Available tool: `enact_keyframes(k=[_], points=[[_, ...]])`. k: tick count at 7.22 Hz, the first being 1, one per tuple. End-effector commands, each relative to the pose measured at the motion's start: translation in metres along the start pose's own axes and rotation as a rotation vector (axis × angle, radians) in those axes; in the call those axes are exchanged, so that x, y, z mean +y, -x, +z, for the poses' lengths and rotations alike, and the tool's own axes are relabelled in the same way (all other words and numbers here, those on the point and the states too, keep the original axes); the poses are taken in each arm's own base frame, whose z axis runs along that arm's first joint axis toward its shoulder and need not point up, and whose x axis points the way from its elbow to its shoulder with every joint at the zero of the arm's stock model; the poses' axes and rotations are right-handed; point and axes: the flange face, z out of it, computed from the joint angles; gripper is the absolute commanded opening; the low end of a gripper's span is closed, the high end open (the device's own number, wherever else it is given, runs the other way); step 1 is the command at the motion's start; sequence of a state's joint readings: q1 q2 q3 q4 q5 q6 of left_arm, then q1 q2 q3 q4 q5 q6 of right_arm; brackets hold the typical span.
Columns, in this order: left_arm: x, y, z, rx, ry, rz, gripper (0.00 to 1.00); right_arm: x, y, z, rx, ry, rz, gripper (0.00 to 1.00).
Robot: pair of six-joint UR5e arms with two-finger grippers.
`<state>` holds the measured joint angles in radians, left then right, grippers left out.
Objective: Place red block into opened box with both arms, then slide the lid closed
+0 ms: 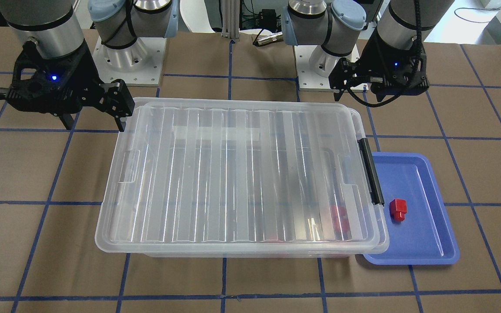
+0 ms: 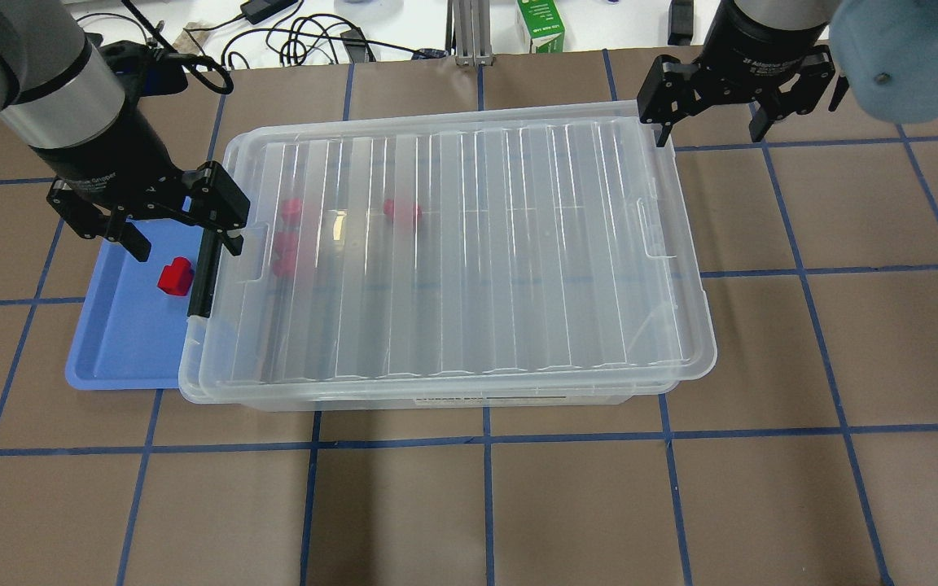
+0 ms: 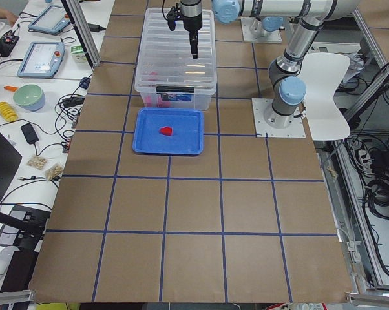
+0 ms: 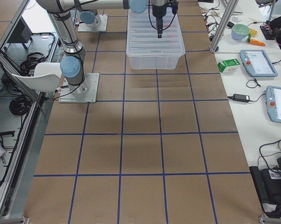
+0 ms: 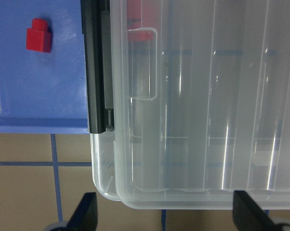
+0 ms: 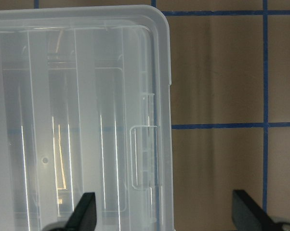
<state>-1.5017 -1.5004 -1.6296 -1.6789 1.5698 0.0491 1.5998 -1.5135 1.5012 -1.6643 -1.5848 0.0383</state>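
Be careful: the red block lies on the blue tray, outside the box, and the lid covers almost all of the opening. Only a narrow strip at the black bar is free. If you bring the block now, I think it lands on the lid. The left gripper and the right gripper are both spread wide and empty. The left one hangs close to the bar and may strike the rim when it goes down.
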Motion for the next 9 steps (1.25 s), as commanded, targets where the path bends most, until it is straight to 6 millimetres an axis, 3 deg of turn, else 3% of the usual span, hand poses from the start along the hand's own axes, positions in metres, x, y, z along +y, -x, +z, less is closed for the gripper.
enact_keyframes(k=[1, 5, 6, 8, 9], points=[[0.0, 0.001, 0.002, -0.005, 0.005, 0.002, 1.0, 0.0, 0.001, -0.001, -0.014, -0.003, -0.002, 1.0], [-0.001, 0.001, 0.001, -0.006, -0.001, 0.0, 1.0, -0.002, -0.008, 0.008, -0.012, 0.011, 0.003, 1.0], [-0.002, 0.001, 0.001, -0.007, -0.006, 0.0, 1.0, -0.004, -0.013, 0.031, -0.009, 0.058, -0.005, 1.0], [-0.005, 0.003, -0.001, -0.004, -0.009, -0.003, 1.0, -0.014, -0.015, 0.112, -0.015, 0.07, 0.004, 1.0], [-0.008, 0.004, 0.002, -0.006, -0.013, -0.003, 1.0, -0.014, -0.015, 0.143, -0.006, 0.056, 0.002, 1.0]])
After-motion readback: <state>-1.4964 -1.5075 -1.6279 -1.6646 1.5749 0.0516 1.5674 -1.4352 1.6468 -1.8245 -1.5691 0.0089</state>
